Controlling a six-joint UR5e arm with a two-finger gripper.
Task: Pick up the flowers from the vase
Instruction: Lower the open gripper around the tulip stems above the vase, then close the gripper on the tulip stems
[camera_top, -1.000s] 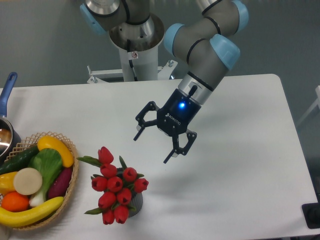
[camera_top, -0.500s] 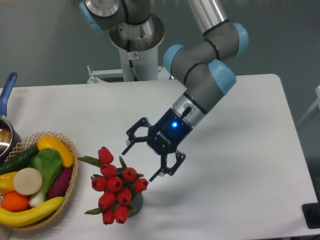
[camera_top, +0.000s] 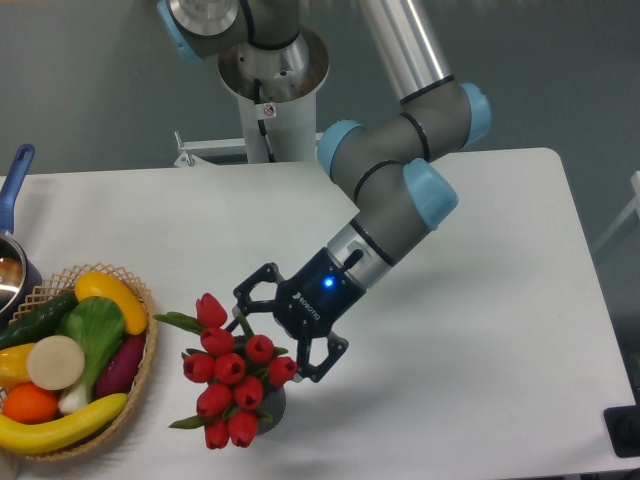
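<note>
Red tulips (camera_top: 232, 378) standing in a dark grey ribbed vase (camera_top: 272, 404) on the white counter (camera_top: 480, 330), low and left of centre in the frame; buds and leaves spreading wider than the vase, only a sliver of its wall showing at the lower right of the bunch. Hand (camera_top: 268, 345) reaching in from the right of the bunch, tilted down and leftward, jaws spread wide and holding nothing. One finger lying by the topmost bud, the other by the bud at the right edge of the bunch; contact hard to tell from this angle.

Approach step, by the look of it: hand lined up at the bunch, no grip taken yet. Next move probably calls for bringing the open jaws over the stems or the packed middle of the bunch, closing gently, then lifting straight up clear of the vase mouth. Risk of tipping or dragging the light vase along.

Wicker basket of vegetables (camera_top: 70, 360) at the lower left, blue-handled pot (camera_top: 12, 225) at the left edge, both apart from the work.
</note>
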